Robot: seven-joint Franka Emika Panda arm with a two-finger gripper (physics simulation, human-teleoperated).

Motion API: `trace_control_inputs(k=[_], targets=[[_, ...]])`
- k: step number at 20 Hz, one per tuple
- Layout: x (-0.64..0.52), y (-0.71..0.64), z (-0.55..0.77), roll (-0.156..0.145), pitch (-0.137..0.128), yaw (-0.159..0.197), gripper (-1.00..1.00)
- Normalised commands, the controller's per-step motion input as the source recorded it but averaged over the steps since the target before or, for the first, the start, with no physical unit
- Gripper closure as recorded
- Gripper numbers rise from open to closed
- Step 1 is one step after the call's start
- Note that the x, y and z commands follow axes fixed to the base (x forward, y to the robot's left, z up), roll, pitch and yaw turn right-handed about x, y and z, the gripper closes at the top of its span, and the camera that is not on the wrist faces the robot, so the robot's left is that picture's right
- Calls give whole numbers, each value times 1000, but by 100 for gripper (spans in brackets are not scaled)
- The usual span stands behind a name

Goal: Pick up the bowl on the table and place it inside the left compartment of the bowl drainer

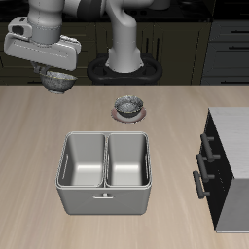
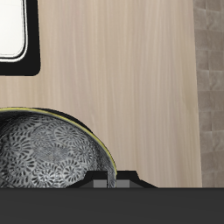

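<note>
Already the carrying step looks to be in hand: at the far side of the scene the two-finger gripper point(image 1: 56, 82) hangs above the broad light beige wood-grain table point(image 1: 29, 146), pinched onto the rim of the small round dark grey bowl point(image 1: 58, 83), which is lifted clear of the wood. Its speckled inside point(image 2: 48, 157) fills the lower left of the wrist view, close under the fingers. Next, I judge, the arm must carry it forward over the grey metal two-well bowl drainer point(image 1: 105, 195), centre it on the left compartment point(image 1: 84, 160) and lower it before letting go. Farther along, a matching bowl on a pinkish-brown plate point(image 1: 128, 105) sits behind the drainer, then a dark-handled grey cabinet point(image 1: 229, 165). The arm reaches down with its wrist vertical.
</note>
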Motion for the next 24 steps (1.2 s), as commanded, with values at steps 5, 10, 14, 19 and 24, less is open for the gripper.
trace_control_inputs(k=[5, 10, 14, 19, 24], targets=[[55, 416, 299, 49, -32, 21, 100], [137, 340, 277, 72, -19, 3, 100], [170, 565, 343, 88, -33, 9, 100], [148, 370, 255, 48, -17, 8, 100], [194, 354, 201, 33, -8, 5, 100]])
